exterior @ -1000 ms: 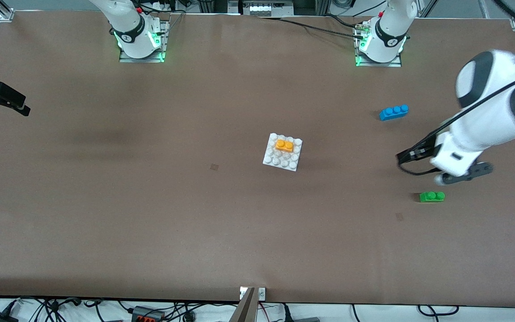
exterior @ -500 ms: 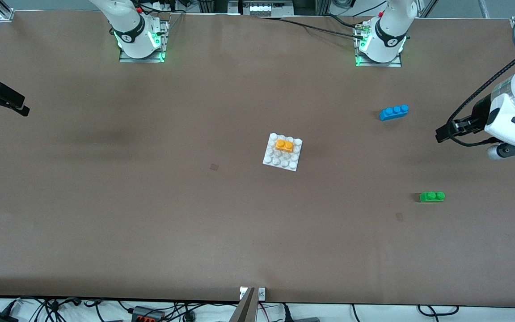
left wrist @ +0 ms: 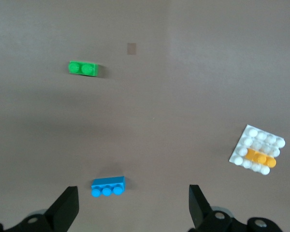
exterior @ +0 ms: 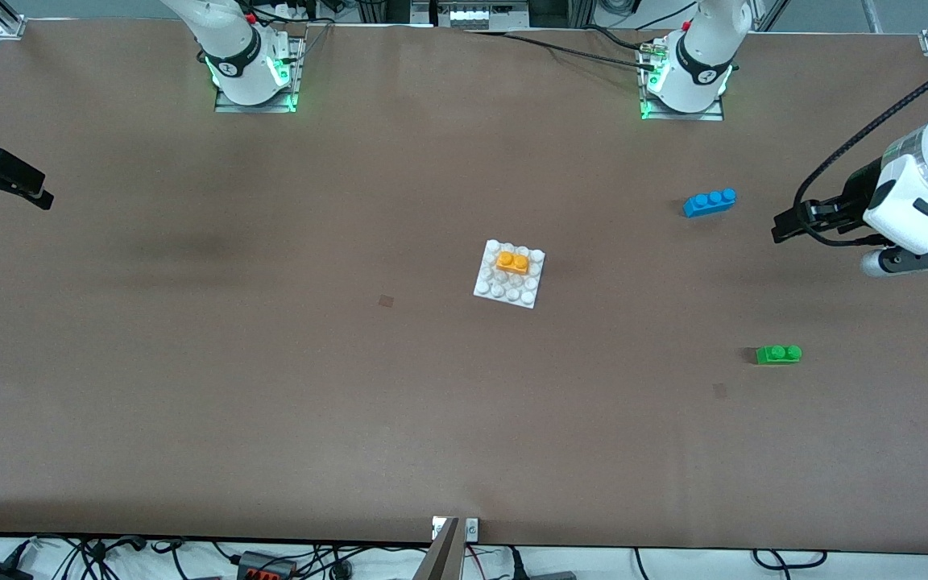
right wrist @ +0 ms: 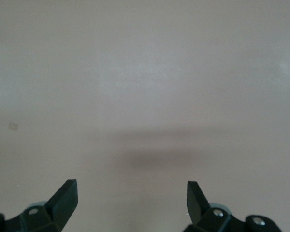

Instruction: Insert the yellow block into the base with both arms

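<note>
The yellow block (exterior: 513,262) sits on the white studded base (exterior: 504,288) at mid-table, pressed onto studs in the half of the plate farther from the front camera. The left wrist view shows the yellow block (left wrist: 261,157) on the base (left wrist: 261,137) off to one side. My left gripper (exterior: 786,228) hangs open and empty over bare table at the left arm's end, beside the blue brick; in its own view the left gripper (left wrist: 133,203) has its fingers wide apart. My right gripper (exterior: 43,196) waits open over the table's right-arm end, and the right gripper (right wrist: 130,195) sees only bare table.
A blue three-stud brick (exterior: 709,202) lies toward the left arm's end, farther from the front camera than the base. A green two-stud brick (exterior: 778,354) lies nearer to the camera at that same end. Both also show in the left wrist view: blue brick (left wrist: 108,186), green brick (left wrist: 83,68).
The left arm has swung up and away from above the green brick toward its own end of the table, still open and empty. The right arm and all bricks have stayed put.
</note>
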